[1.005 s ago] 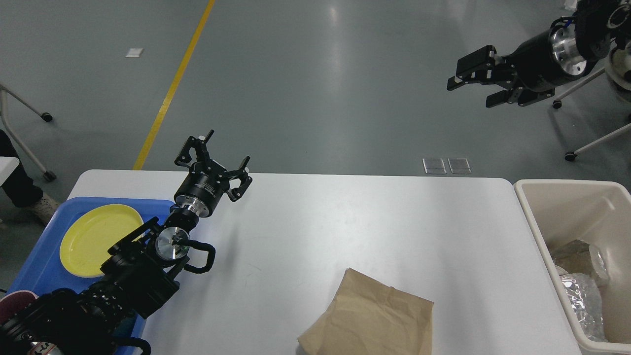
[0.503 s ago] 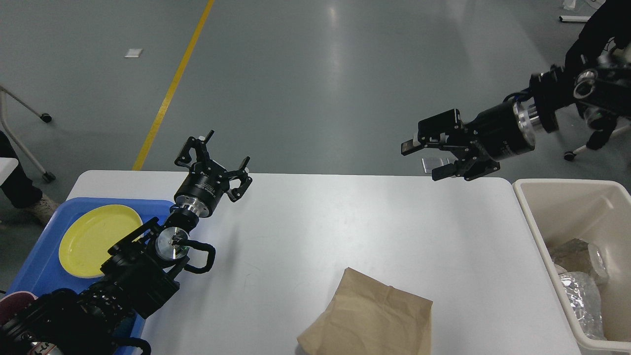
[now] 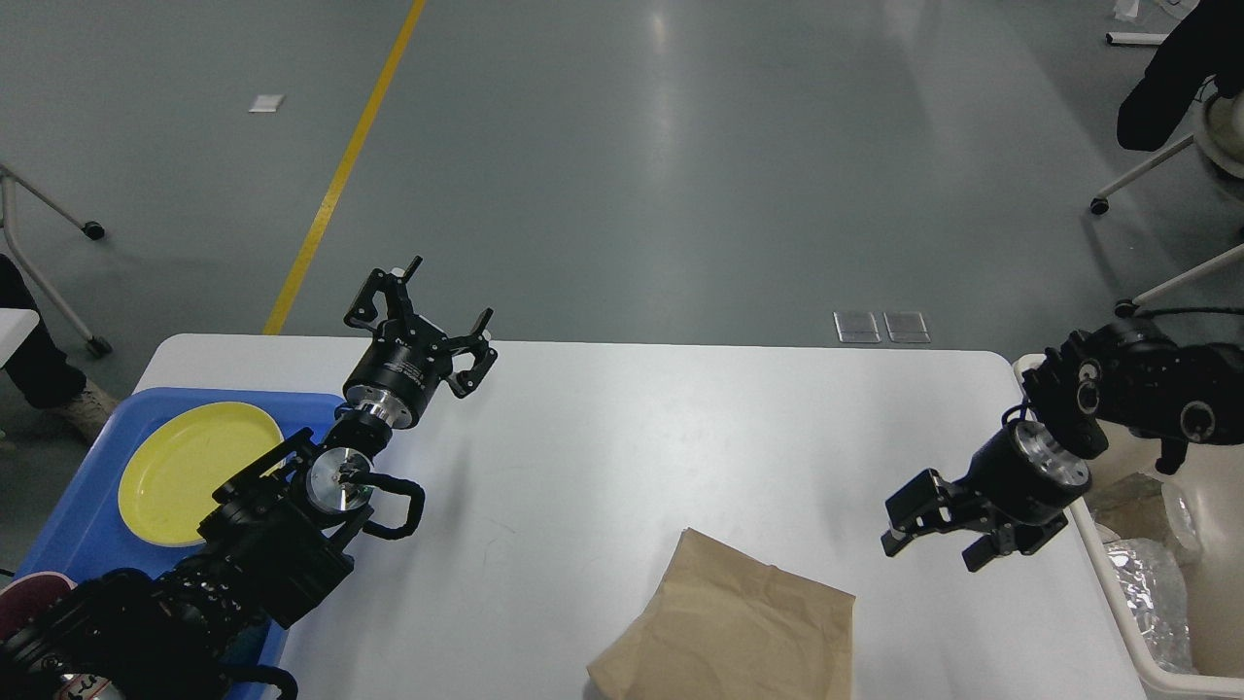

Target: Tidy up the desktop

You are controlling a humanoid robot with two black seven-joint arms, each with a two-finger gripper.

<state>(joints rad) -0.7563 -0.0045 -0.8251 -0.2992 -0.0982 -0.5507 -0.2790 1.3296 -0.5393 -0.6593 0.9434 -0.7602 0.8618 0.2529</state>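
The white desktop (image 3: pixel 680 437) fills the lower part of the head view. A crumpled brown paper bag (image 3: pixel 739 622) lies flat on it at the front, right of the middle. My right gripper (image 3: pixel 931 547) hovers open and empty just right of the bag, a little above the tabletop. My left gripper (image 3: pixel 428 316) stands open and empty over the desktop's far left edge, next to the blue tray (image 3: pixel 83 530).
A yellow plate (image 3: pixel 190 467) lies in the blue tray, with a dark red cup (image 3: pixel 24 598) at its front corner. A beige bin (image 3: pixel 1181 408) holding clear plastic wrapping (image 3: pixel 1147 593) stands against the desktop's right edge. Chair legs and grey floor lie beyond.
My right arm has swung down and towards me, from high above the floor at the far right to just above the desktop beside the paper bag. The left arm has stayed put.
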